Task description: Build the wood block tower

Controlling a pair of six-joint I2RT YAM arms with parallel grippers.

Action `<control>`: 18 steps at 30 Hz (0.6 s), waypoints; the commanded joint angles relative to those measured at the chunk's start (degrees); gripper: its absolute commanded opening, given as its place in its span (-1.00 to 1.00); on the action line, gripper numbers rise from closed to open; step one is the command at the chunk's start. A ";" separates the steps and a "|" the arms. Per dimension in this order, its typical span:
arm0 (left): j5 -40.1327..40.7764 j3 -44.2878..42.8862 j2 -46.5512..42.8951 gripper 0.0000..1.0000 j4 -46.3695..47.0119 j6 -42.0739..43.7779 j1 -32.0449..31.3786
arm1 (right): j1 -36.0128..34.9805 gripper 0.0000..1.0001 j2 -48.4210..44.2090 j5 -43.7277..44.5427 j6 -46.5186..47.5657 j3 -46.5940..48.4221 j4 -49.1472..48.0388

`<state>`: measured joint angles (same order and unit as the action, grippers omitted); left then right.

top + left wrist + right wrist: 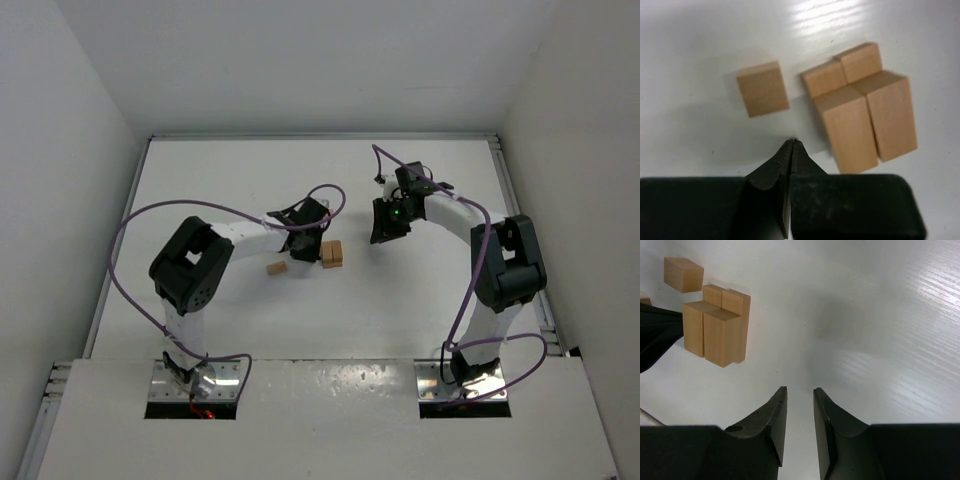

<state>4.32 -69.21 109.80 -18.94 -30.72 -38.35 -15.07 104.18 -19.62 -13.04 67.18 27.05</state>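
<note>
**Entry 1: left pincer (791, 145).** The tips are pressed together with nothing between them. It hangs over bare bench (690, 35), and the tips point into the gap between the loose block and the tower.

**Entry 2: loose block (762, 89).** A short tan wooden piece lying alone on the bench. It is just beside the tower and does not touch it.

**Entry 3: tower (860, 107).** Four wood blocks packed tight and all touching. Two partly hidden blocks (858, 61) are on the far side in the left wrist view, and the other two are nearer. Whether the nearer pair stands on end or lies flat cannot be settled from these views.

**Entry 4: right pincer (800, 395).** The jaws are parted by a narrow slot and hold nothing. It sits off to one side, well apart from the blocks.

**Handling note (a judgement).**
- The step in hand appears to be fetching the loose block with the left pincer.
- The jaws need to open wider than the block before any descent, since closed tips would only shove it.
- The jaws should straddle two opposite flat faces, with the wrist turned square to the block's sides.
- The finger nearer the tower needs room, because a nudge could scatter the packed four.
- A straight lift is best, followed by a level set-down centred on the tower and a slow release.
- The right pincer is best kept clear.
</note>
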 commanded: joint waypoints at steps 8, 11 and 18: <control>0.52 5.23 -12.91 -1.00 -2.42 7.94 6.44 | 0.48 -0.44 -3.81 -0.77 2.05 -0.29 -1.03; -2.55 5.23 -20.46 -0.84 -0.94 19.08 8.45 | 0.83 -0.36 -5.47 -2.00 5.03 -0.12 0.28; -21.18 -3.37 -20.17 0.65 -4.15 38.77 16.29 | 8.02 0.32 -9.17 -3.23 19.43 1.20 6.34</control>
<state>-6.92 -68.47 87.05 -21.26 -4.54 -24.51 -11.18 97.97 -21.19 -2.07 66.76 30.24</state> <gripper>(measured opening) 0.786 0.638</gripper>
